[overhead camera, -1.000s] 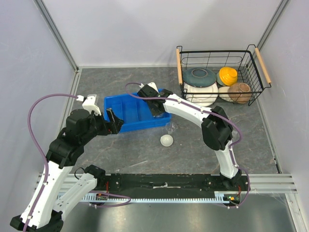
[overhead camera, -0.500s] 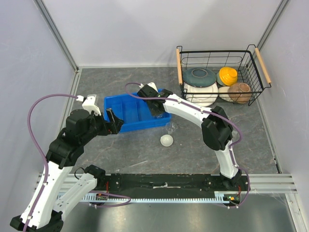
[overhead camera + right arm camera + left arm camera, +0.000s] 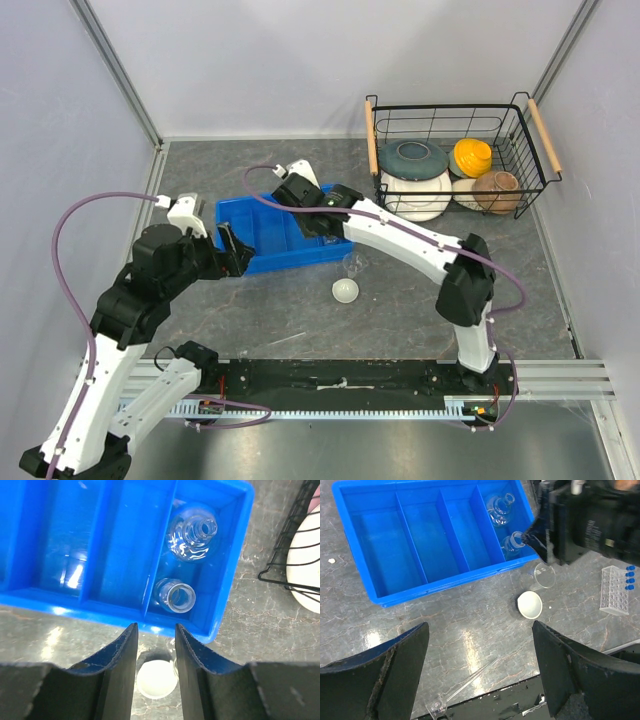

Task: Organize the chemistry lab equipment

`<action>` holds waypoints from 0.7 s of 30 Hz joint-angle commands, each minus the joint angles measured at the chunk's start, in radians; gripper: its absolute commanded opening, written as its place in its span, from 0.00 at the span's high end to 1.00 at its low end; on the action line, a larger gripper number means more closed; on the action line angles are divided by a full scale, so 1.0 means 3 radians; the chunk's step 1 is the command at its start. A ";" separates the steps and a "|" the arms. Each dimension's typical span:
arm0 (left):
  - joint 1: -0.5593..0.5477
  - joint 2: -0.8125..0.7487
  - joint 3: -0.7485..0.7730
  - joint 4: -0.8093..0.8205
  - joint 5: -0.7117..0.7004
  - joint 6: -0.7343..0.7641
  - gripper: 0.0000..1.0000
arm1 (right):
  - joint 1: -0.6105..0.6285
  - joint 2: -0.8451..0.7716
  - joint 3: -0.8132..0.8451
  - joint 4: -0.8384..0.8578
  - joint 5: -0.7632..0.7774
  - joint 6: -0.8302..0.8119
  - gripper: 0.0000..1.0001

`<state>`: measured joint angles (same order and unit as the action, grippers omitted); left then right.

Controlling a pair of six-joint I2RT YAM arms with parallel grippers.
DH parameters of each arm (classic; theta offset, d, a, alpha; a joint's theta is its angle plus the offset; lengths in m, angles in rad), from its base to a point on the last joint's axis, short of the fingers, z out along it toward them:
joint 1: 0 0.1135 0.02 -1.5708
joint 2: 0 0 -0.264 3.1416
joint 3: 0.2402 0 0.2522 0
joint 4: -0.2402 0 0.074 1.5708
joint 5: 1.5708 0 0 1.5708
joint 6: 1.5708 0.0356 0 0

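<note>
Right gripper (image 3: 156,627): my jaws apart w/ nothing in em, above tray (image 3: 115,545) rim. Flasks (image 3: 175,596) inside tray = thin slick glass, fragile imo; pinch neck gently.

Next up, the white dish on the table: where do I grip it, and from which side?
Probably pinch the dish by its near rim from above, one finger inside. It sits upright, shallow and round, and the beaker crowds its far side.
</note>
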<state>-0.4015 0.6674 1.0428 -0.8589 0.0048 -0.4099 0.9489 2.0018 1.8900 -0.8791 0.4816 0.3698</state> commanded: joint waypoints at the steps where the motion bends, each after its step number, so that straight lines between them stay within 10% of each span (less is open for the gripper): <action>1: -0.0001 0.0066 0.0200 -0.0067 0.0035 0.0098 0.09 | 0.0201 -0.0480 0.0112 -0.0046 0.0225 -0.0006 0.57; 15: 0.0090 0.0715 0.0349 0.0035 -0.0338 0.0011 0.09 | 0.0661 -0.1508 -0.0915 0.0307 0.0169 0.0081 0.55; 21: 0.0662 0.1063 0.0364 0.0158 0.0075 -0.0019 0.09 | 0.0881 -0.1809 -0.1396 0.0486 0.0057 0.0148 0.55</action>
<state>-0.3008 0.9470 1.1145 -0.8700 -0.0460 -0.4103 1.1774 1.5295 1.5394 -0.8001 0.5205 0.3878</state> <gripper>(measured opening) 0.910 0.449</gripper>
